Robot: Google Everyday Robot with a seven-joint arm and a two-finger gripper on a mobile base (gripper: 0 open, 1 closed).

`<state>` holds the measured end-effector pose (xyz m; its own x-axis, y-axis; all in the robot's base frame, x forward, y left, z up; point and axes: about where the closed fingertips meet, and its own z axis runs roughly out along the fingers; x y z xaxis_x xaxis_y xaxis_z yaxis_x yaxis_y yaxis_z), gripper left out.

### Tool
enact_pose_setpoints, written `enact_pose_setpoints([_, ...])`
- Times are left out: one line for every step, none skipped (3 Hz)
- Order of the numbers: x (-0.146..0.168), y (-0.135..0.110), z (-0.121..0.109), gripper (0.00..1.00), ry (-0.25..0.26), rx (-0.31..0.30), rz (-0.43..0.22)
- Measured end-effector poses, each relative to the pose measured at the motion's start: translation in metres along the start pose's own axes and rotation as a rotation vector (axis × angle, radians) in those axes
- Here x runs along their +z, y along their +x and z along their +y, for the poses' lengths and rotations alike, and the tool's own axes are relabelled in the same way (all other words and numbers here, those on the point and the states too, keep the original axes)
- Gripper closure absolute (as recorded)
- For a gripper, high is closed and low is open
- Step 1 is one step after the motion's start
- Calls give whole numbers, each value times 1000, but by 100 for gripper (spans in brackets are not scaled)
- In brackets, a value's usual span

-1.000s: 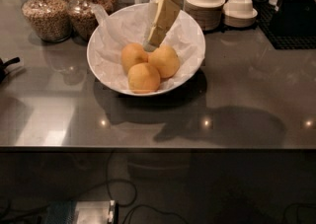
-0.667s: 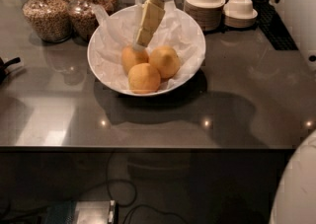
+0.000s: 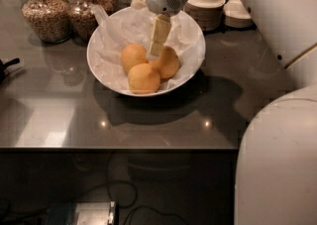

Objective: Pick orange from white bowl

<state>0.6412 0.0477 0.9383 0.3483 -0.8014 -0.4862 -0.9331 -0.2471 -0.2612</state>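
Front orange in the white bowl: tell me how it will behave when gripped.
The front orange looks round and smooth, so it may roll or slip if squeezed off-centre. It touches the left orange and the right orange, so nudging it would probably shift them. The crumpled paper may damp rolling. The end effector hangs over the back pair.

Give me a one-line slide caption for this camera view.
Gripper poised over three oranges in the paper-lined white bowl on a dark counter.

Two grain-filled glass jars stand side by side at the back left of the dark glossy surface, stacked cream bowls at its back right.
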Motion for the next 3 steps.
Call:
enact_pose_setpoints([-1, 36, 4, 0, -25, -11, 54])
enact_pose_setpoints([1, 60, 9, 0, -47, -41, 88])
enact_pose_setpoints([1, 60, 9, 0, -47, -41, 88])
